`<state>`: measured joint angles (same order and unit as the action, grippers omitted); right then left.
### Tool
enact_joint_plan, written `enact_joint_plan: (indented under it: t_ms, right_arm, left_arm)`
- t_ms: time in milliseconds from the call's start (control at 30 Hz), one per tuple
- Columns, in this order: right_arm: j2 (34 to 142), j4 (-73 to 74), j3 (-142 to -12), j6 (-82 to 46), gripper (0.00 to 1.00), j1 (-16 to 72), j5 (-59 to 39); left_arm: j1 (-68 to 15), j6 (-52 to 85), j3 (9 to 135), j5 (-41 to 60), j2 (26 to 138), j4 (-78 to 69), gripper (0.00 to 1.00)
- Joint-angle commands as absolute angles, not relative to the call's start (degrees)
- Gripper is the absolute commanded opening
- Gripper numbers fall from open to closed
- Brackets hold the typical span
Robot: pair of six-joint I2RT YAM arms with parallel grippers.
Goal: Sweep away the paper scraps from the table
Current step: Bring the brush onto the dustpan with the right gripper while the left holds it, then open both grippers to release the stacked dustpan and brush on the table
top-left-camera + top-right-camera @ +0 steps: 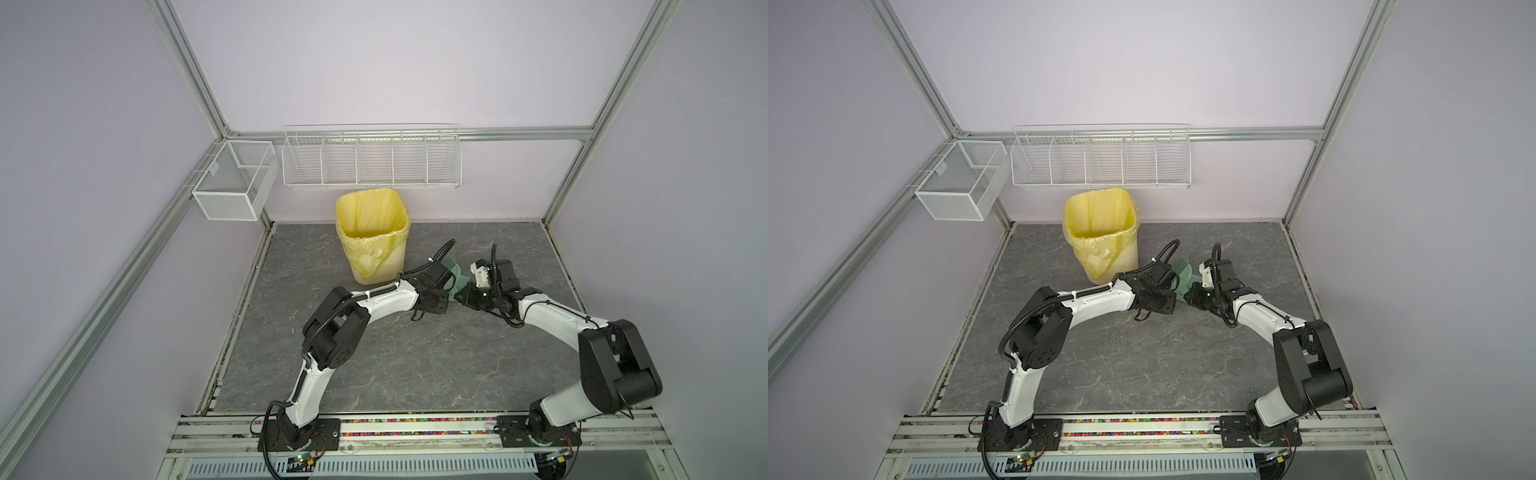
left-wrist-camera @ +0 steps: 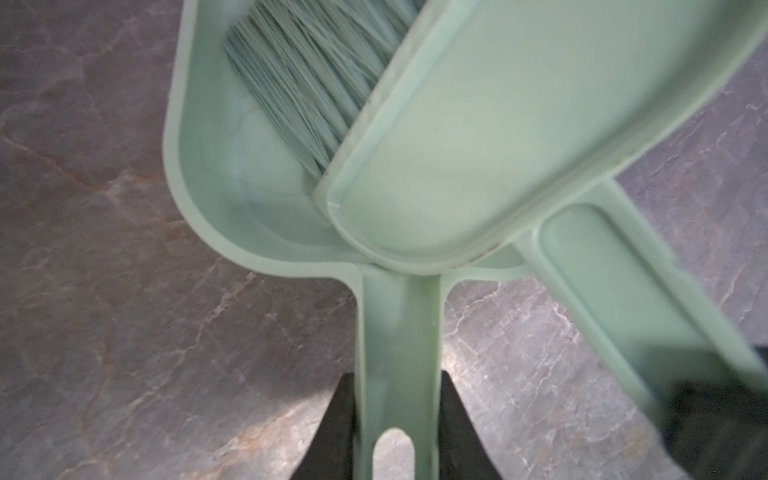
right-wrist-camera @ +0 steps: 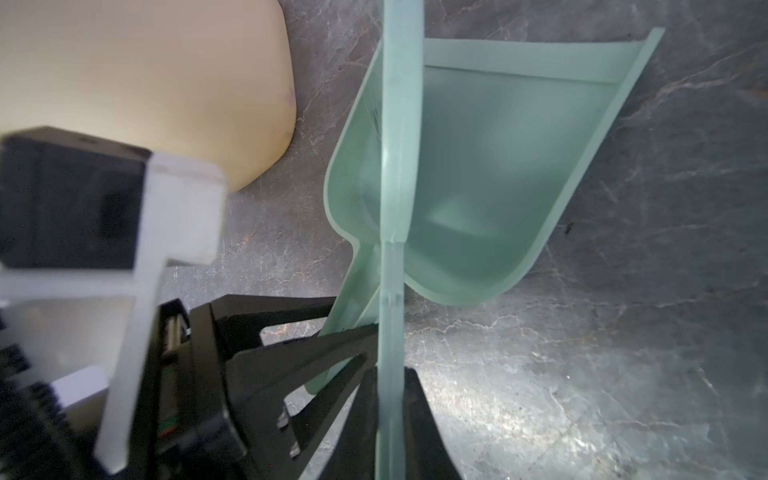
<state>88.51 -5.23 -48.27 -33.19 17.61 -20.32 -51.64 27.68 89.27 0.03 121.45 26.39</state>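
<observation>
- Table [image 1: 415, 365]: no paper scraps in either top view or either wrist view. The pan is also empty. The bin's [image 1: 374, 232] contents cannot be made out, only the yellow liner. Judged: sweeping is done and the tools are being put away.
- Left gripper [image 2: 397, 374]: jaws nearly closed, clamped on the dustpan [image 2: 232, 187] handle from both sides.
- Right gripper [image 3: 390, 374]: jaws close to fully shut, pinching the thin edge of the brush [image 2: 478, 137] handle.
- Brush head lies inside the pan with its bristles against the pan floor and its handle angling out over the pan's rim, to the right of the pan's handle. Both tools are just beside the bin, and the grippers are near each other.
- Cannot tell whether the pan rests flat on the table or is held slightly off it.

Step in hand, judged: nest the brush and set both tools down.
- Seat the pan flat before letting go of anything.
- Release the brush first, and only once the pan bears its head.
- Draw the right arm back along the handle line, not sideways, so it does not lever the pan.
- Keep the left grip until the right arm is clear.
- Watch the clearance to the bin wall.
</observation>
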Motion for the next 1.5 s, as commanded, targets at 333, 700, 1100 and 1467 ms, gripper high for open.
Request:
enact_joint_plan:
  t_ms: [333,700,1100,1467]
  right_arm:
    - [93.2,-13.2,-55.3,-29.8,0.25,15.9,-20.4]
    - [91.7,-21.8,-57.1,-26.2,0.4,15.6,-17.2]
    - [79.3,-27.4,-55.3,-25.5,0.6,15.6,-14.3]
    - [69.5,-33.2,-55.2,-23.0,0.89,15.5,-11.6]
  left_arm:
    - [-51.1,25.6,89.1,-2.2,119.7,27.2,0.31]
    - [-51.2,26.2,86.7,-4.6,114.6,27.9,0.65]
    - [-55.4,30.1,74.5,-7.4,100.6,24.2,0.8]
    - [-55.9,33.9,61.3,-18.1,82.4,28.0,0.99]
